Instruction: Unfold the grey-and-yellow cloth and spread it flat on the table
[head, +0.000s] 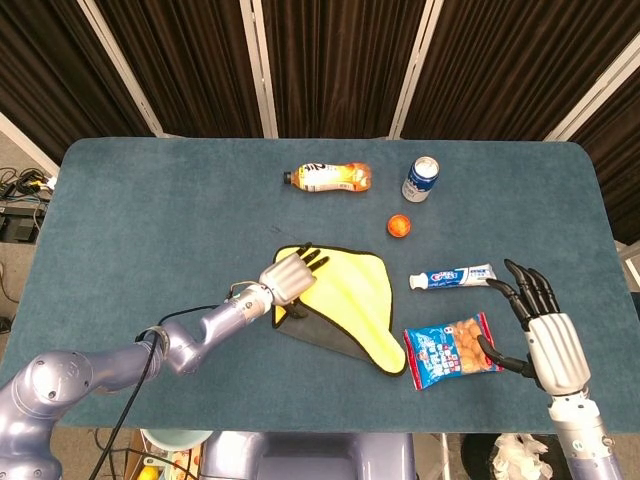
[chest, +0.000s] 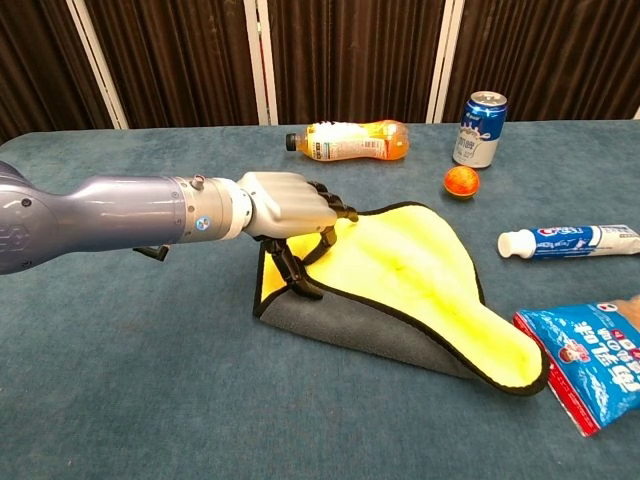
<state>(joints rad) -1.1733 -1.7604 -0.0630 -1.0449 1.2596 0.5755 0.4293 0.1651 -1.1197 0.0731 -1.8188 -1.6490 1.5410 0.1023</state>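
Two metal hands are over the blue-green felt table (head: 130, 200), and the folded grey-and-yellow microfibre cloth (head: 345, 300) near the middle of it is the thing to steer by. Nearest the robot, off to the cloth's right at the table's near edge, the right hand (head: 540, 325) hangs with its dark fingers spread apart and nothing in them, its thumb reaching toward a blue snack packet (head: 452, 350) of orange puffs that lies just beside the cloth's near right corner. The cloth itself lies doubled over, yellow face up with a dark trim, a grey layer showing beneath along its near side. At the cloth's left end the left hand (chest: 290, 205) comes in on its long silver forearm; its fingers are curled over the raised yellow edge while the thumb (chest: 295, 270) points down in front of the fold, so the hand is still open around that edge, though the contact itself is partly hidden. Right of the cloth and a little farther back lies a white toothpaste tube (head: 452, 276). Beyond the cloth's far right corner sits a small orange ball (head: 399, 225), then a blue-and-white drinks can (head: 421, 180) standing upright, and to the can's left a clear plastic bottle of orange drink (head: 328, 177) lying on its side.
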